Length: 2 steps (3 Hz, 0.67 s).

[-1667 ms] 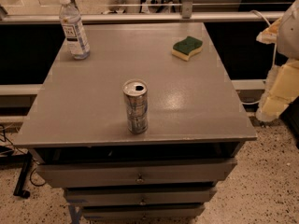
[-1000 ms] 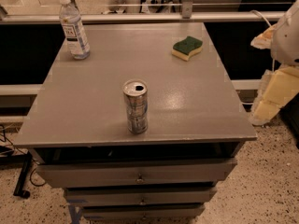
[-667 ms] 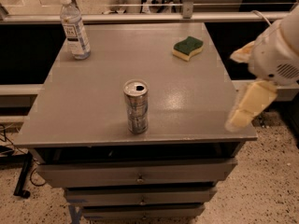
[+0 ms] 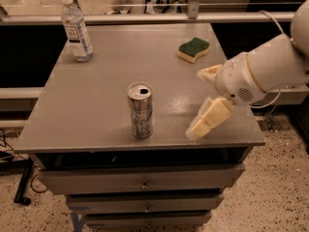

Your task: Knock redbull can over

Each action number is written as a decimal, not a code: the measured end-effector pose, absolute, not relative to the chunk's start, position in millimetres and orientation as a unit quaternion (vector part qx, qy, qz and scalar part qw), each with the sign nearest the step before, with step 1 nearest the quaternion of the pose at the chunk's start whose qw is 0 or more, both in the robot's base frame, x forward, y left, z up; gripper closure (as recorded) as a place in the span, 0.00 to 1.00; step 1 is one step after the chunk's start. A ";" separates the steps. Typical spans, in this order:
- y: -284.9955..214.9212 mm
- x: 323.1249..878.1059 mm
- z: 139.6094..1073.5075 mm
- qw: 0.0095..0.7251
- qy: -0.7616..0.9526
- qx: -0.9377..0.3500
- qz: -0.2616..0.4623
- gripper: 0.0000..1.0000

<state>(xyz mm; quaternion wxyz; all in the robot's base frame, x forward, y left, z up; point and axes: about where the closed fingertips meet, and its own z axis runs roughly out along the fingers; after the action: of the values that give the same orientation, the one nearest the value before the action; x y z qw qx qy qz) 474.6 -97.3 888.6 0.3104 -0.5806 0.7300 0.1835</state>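
The redbull can point(image 4: 140, 111) stands upright near the front edge of the grey counter point(image 4: 91, 95), roughly midway along its width. Its pull-tab top faces up and the mouth is open. Nothing touches the can.

The tool point(image 4: 195, 104) hangs over the counter's front right part, to the right of the can and apart from it, at about the can's height. Its two cream-coloured fingers point(image 4: 210, 118) are spread wide, one pointing toward the middle of the counter and the other angled down toward the front edge. There is nothing between them. The white arm point(image 4: 270, 69) behind the tool reaches in from the right side of the view, with a thin cable looping along it.

A clear plastic water bottle point(image 4: 76, 29) with a white cap stands upright at the back left corner, well apart from the can. A green and yellow sponge point(image 4: 194, 49) lies flat toward the back right, beyond the tool. Below the counter top sit shallow grey drawers point(image 4: 145, 182) with small knobs, and the floor beneath is speckled.
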 end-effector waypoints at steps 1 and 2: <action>-55.9 476.7 869.4 0.353 0.704 -0.561 0.254 0.00; -12.4 482.4 861.1 0.389 0.674 -0.546 0.310 0.00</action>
<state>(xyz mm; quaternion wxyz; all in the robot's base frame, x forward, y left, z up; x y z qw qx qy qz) 482.4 -12.4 861.1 0.3886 -0.5461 0.6743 0.3100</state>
